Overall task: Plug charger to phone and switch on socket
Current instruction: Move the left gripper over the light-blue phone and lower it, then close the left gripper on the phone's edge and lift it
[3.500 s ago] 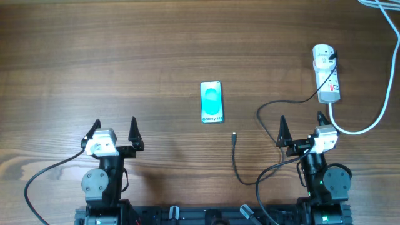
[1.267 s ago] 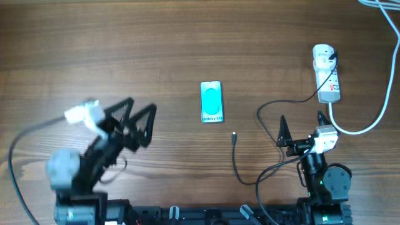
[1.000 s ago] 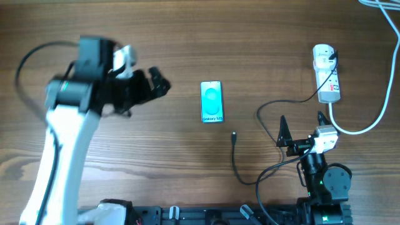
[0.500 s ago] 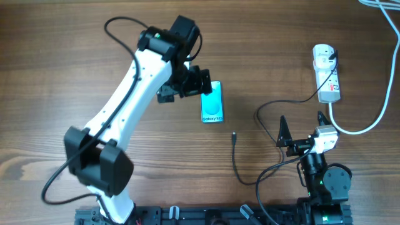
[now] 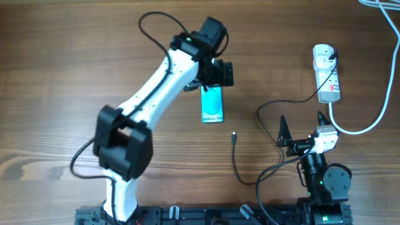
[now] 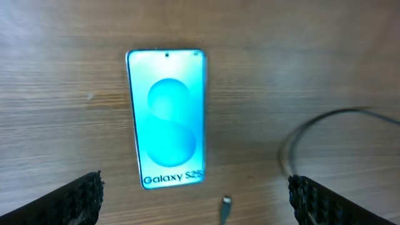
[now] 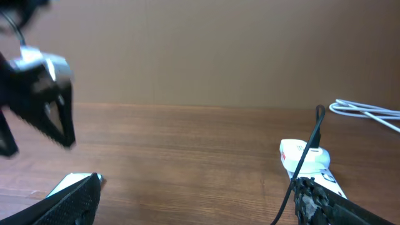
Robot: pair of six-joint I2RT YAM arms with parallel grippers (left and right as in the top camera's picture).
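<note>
The phone lies flat at mid-table, teal screen up; it also shows near the middle of the left wrist view. My left gripper hovers open and empty over the phone's far end, its fingers spread wide on either side. The charger's thin black cable loops across the table, and its connector tip lies loose just right of the phone's near end. The white socket lies at the far right with the cable plugged in. My right gripper rests open and empty at the front right.
A thick white cord curves from the socket to the far right edge. The right wrist view shows the socket, the cable, the white cord and the left gripper above the phone's edge.
My left arm has swung from its rest at the front left, up and across to the right, and now hangs over the phone. The right arm, phone and cable have not moved.
</note>
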